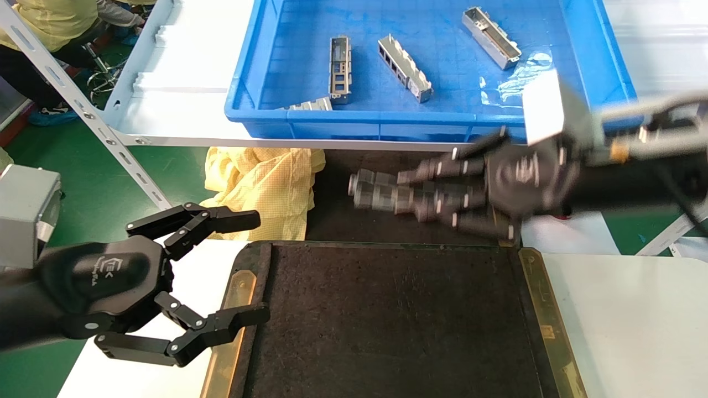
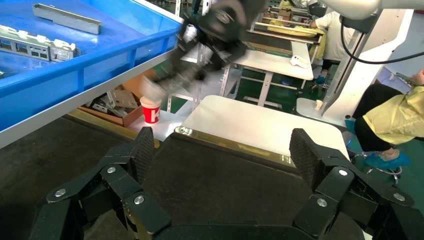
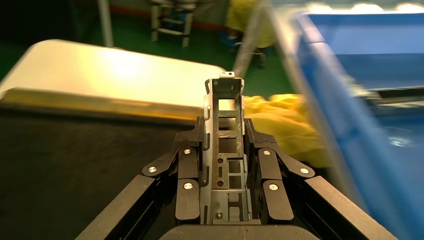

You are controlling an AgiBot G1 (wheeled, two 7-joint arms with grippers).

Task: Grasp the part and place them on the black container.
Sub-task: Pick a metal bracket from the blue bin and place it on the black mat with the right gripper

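Between the blue plastic bin (image 1: pixel 431 66) and the flat black container (image 1: pixel 387 320), the right gripper (image 1: pixel 365 190) clamps a silver sheet-metal part (image 3: pixel 225 150), long axis along its fingers; the container lies just below. The left gripper (image 1: pixel 243 271) waits wide open, empty.

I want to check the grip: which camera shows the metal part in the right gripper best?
The right wrist view: the part sits sharp and close between the right gripper's fingers, cut-outs visible. The head view shows it only as a blur above the black tray. In the left wrist view it cannot be made out.
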